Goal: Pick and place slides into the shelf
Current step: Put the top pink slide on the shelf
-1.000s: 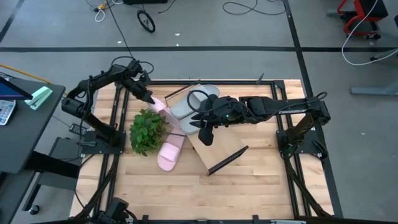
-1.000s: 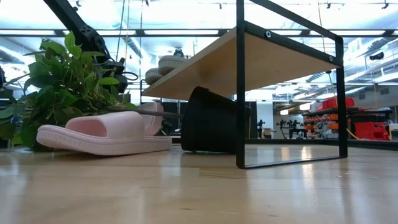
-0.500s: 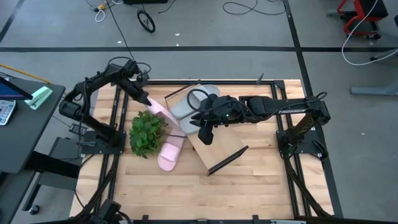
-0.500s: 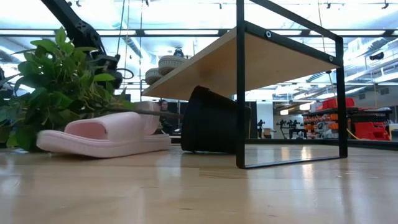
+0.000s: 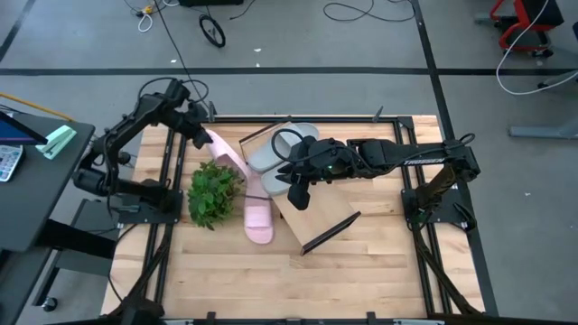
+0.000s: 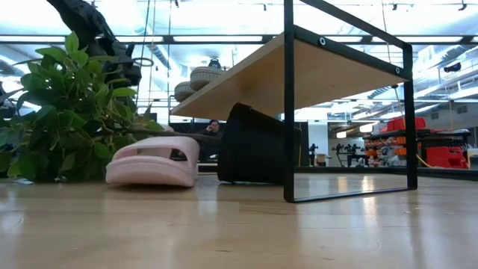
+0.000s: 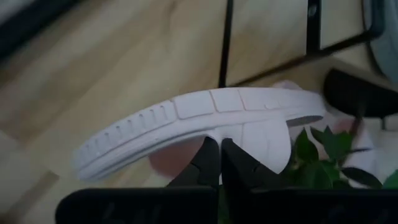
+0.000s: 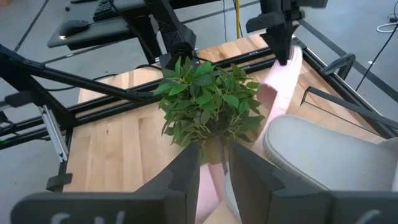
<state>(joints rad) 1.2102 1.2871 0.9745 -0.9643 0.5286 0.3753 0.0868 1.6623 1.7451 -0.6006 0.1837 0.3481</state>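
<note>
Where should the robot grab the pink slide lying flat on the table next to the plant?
Probably across its wide strap, coming straight down from above. The flat pink slide lies sole-down beside the plant, so the raised strap gives the fingers two sides to pinch, approaching from the side away from the leaves.

green plant (image 5: 213, 193), black pot (image 6: 254, 146)

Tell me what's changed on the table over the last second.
The left gripper, shut on one pink slide, pulled back toward its own side, lifting that slide. The other pink slide swung and slid toward the shelf. The right gripper, grey slides and plant barely moved.
</note>
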